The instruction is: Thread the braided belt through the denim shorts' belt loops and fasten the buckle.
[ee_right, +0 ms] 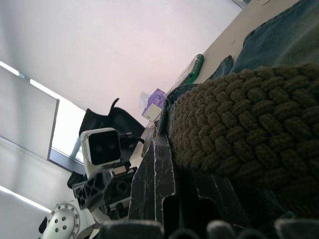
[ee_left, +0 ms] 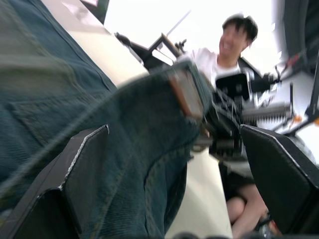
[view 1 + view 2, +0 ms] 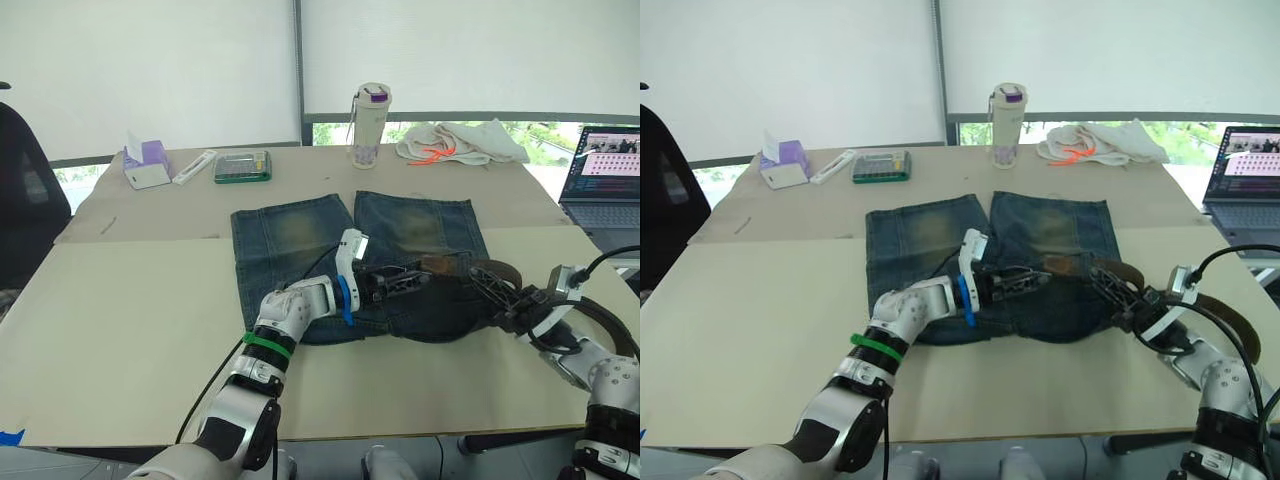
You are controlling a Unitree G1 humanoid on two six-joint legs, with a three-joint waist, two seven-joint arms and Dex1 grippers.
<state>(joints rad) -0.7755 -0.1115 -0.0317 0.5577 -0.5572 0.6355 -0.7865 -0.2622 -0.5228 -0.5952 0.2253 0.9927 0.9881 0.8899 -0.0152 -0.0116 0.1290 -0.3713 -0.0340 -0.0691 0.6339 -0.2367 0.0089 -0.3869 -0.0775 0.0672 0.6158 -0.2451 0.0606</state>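
The denim shorts (image 3: 300, 235) lie flat on the table, legs pointing away and waistband toward me. My left gripper (image 3: 412, 277) is held above the shorts, open, with a raised fold of denim (image 2: 149, 129) between its fingers. A brown end (image 3: 440, 265) lies on the waistband just past its tips. The braided belt (image 3: 600, 318) runs from there to the right and curls off the shorts' side. My right gripper (image 3: 503, 298) is at the shorts' right edge, shut on the denim (image 1: 249, 119). I cannot make out the buckle or the belt loops.
A bottle (image 3: 369, 125), a white cloth with orange cord (image 3: 460, 142), a green case (image 3: 243, 166) and a tissue box (image 3: 145, 165) stand along the table's far edge. A laptop (image 3: 605, 175) sits at the right. A person (image 2: 234, 45) sits beyond the right arm.
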